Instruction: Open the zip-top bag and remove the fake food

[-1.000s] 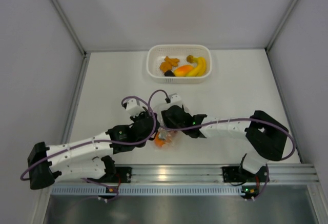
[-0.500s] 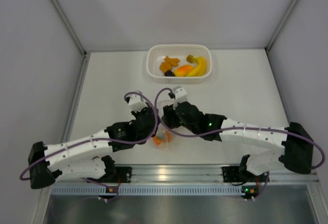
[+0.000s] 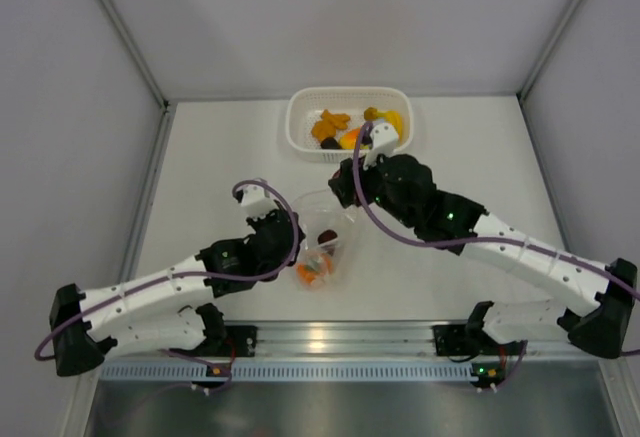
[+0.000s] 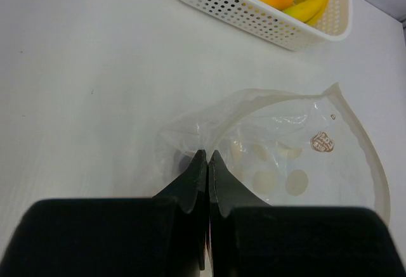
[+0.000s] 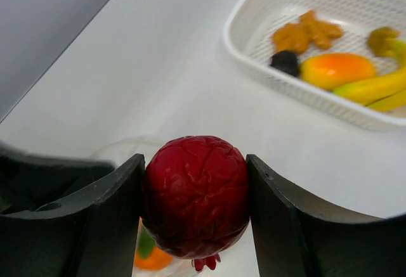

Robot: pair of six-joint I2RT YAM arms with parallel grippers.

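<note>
The clear zip-top bag (image 3: pixel 330 242) lies on the table with its mouth gaping toward the basket. Orange and green fake food (image 3: pixel 315 269) sits in its lower end. My left gripper (image 4: pixel 207 154) is shut, pinching the near edge of the white-dotted bag (image 4: pixel 298 156). In the top view, that left gripper (image 3: pixel 292 237) rests against the bag's left side. My right gripper (image 5: pixel 195 166) is shut on a wrinkled red fruit (image 5: pixel 195 194), held above the bag's rim. From above, the right gripper (image 3: pixel 345 185) hangs between bag and basket.
The white perforated basket (image 3: pixel 300 142) stands at the back of the table. It holds a banana (image 5: pixel 374 90), an orange-yellow fruit (image 5: pixel 336 69), orange bits (image 5: pixel 307 33) and a dark piece (image 5: pixel 285 61). Grey walls enclose the table on three sides.
My right arm has drawn up and back out of the bag toward the basket, carrying the red fruit. The bag's mouth now shows open. The left gripper has barely shifted.
</note>
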